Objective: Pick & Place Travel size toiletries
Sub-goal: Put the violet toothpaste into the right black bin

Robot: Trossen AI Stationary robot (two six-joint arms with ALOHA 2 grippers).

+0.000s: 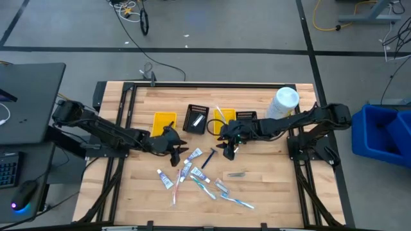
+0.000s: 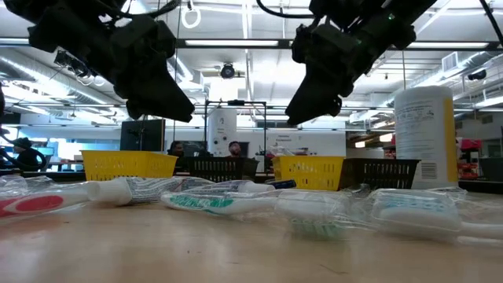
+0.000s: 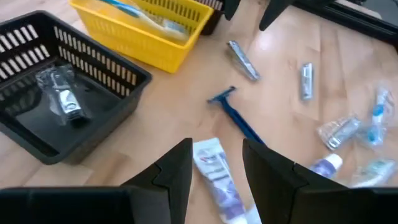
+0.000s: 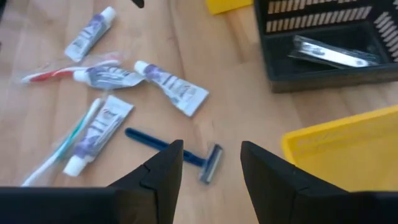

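Note:
Travel size toiletries lie loose on the wood: toothpaste tubes (image 1: pixel 194 154), a blue razor (image 1: pixel 209 157), toothbrushes (image 1: pixel 205 186) and small packets (image 1: pixel 236 174). My left gripper (image 1: pixel 174 149) hangs open above the far-left part of the pile. In its wrist view, its fingers stand on either side of a white toothpaste tube (image 3: pixel 211 168), above it, with the razor (image 3: pixel 236 115) just beyond. My right gripper (image 1: pixel 228 151) is open too, hovering over the razor's head (image 4: pixel 210 163). In the low view both grippers (image 2: pixel 169 98) (image 2: pixel 310 102) are clear of the table.
Four small bins stand in a row at the far side: yellow (image 1: pixel 164 122), black (image 1: pixel 196 119) holding a packet (image 3: pixel 62 96), yellow (image 1: pixel 225 120) with toothbrushes (image 3: pixel 155 18), black (image 1: pixel 247 117). A big white bottle (image 1: pixel 282 102) stands far right. Bare wood lies on the near right.

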